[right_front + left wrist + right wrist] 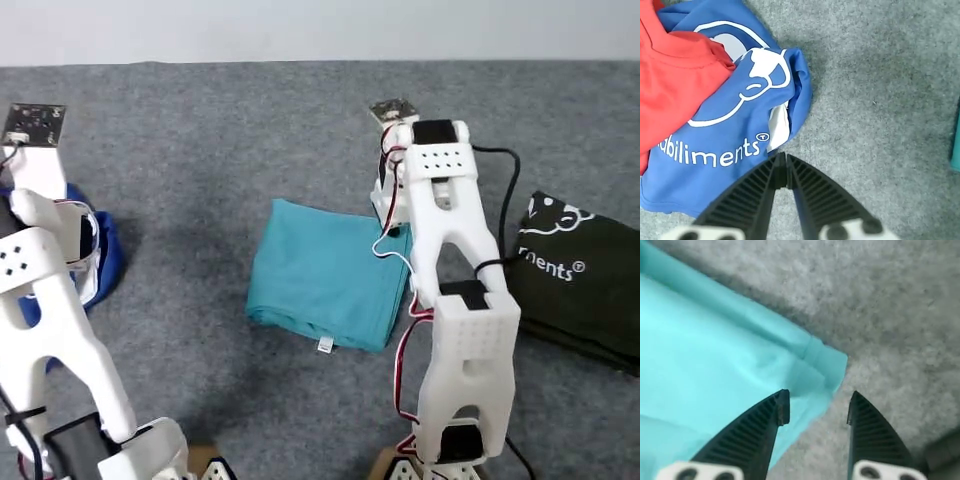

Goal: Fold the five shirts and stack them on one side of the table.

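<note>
Teal shirt [325, 285] folded; right hand [819, 400] (parted) over corner

A blue shirt [685, 187] carries a line of white lowercase lettering [715, 152] across its front, closed by a small ringed sign, under a white outline drawing [747, 75]. A black shirt [590, 310] bears white letters [552, 266] of the same kind with the same ringed sign, the word's start hidden, below a white sketch [548, 212]. A small white tag [325, 345] sticks out from a teal shirt [325, 270]; its print is too small to read
</note>
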Available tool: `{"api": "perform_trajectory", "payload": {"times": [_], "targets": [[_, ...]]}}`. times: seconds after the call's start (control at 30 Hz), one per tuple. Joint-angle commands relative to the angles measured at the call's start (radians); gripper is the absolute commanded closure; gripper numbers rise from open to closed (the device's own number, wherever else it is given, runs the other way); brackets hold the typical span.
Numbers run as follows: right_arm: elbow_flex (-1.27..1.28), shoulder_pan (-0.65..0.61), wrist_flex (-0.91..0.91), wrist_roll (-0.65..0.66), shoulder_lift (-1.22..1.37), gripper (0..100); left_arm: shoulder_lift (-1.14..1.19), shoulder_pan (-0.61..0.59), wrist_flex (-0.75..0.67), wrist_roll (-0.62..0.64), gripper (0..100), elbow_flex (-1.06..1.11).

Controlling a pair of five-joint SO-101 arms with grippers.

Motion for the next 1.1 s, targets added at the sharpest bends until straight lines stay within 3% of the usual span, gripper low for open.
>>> {"api": "perform_trajectory", "payload": {"times": [0.0,0.1,0.27,0.57,0.9,1.07], "targets": [[-0.063,0.007,-0.042,-0.012,0.018,79.8,-0.028,0.008,-0.015,-0.008,100,-0.004],[-0.063,0.007,-0.044,-0.006,0.05,83.8,-0.028,0.008,-0.014,-0.008,100,-0.004],[-0.063,0.01,-0.045,0.002,0.042,99.5,-0.028,0.008,-0.014,-0.008,100,-0.004],[-0.063,0.028,-0.119,0.106,-0.024,98.8,-0.028,0.008,-0.015,-0.008,100,-0.004],[-0.063,0.077,-0.236,0.107,-0.019,98.2,-0.028,0.008,-0.014,-0.008,100,-0.004],[-0.064,0.064,-0.177,0.101,-0.033,85.8,-0.028,0.008,-0.014,-0.008,100,-0.004]]}}
